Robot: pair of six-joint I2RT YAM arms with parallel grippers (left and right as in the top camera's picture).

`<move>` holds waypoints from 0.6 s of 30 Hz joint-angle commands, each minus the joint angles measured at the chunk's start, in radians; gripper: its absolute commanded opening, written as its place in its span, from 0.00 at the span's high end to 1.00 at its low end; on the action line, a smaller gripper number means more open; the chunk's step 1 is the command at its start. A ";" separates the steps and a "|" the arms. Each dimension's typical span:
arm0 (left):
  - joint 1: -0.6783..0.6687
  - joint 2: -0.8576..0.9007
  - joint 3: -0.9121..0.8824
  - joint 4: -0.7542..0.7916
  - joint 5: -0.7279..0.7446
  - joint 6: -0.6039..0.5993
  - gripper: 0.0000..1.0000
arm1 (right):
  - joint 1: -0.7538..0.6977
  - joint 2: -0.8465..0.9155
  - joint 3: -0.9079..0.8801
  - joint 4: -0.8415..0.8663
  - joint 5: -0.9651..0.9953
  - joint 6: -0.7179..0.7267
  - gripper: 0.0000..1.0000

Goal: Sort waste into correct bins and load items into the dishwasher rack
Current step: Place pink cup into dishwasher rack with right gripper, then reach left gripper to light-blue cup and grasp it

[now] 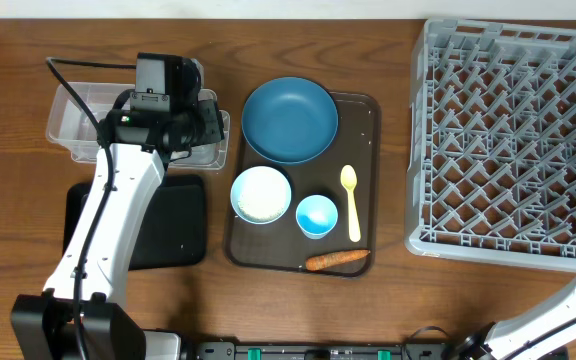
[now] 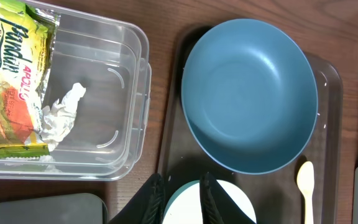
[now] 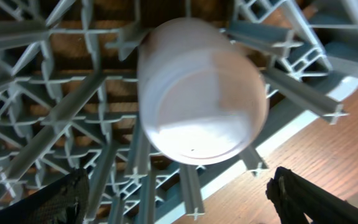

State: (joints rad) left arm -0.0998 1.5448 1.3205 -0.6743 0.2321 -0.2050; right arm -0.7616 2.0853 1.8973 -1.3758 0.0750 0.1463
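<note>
Right gripper point(image 3: 182, 199) spread wide either side of pink-rimmed white cup point(image 3: 197, 93), centre frame, not gripping. Left gripper point(image 2: 182, 199): narrow gap, can't tell. Cup light, rigid, slick; pinch its wall.

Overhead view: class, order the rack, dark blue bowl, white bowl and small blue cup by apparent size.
Largest to smallest:
1. rack
2. dark blue bowl
3. white bowl
4. small blue cup
No two look alike.

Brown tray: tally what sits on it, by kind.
Bowls: 2, dark blue bowl and white bowl
Cups: 1, light-blue cup
Spoons: 1, yellow spoon
Carrot piece: 1
Total: 5
</note>
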 commanded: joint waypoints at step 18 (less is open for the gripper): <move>-0.041 0.006 0.007 -0.045 0.021 0.014 0.62 | 0.208 -0.217 0.019 0.090 -0.470 -0.294 0.08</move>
State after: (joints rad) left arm -0.1120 1.5448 1.3205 -0.7094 0.2367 -0.2043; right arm -0.6155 1.9186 1.8980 -1.2858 -0.2947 -0.0601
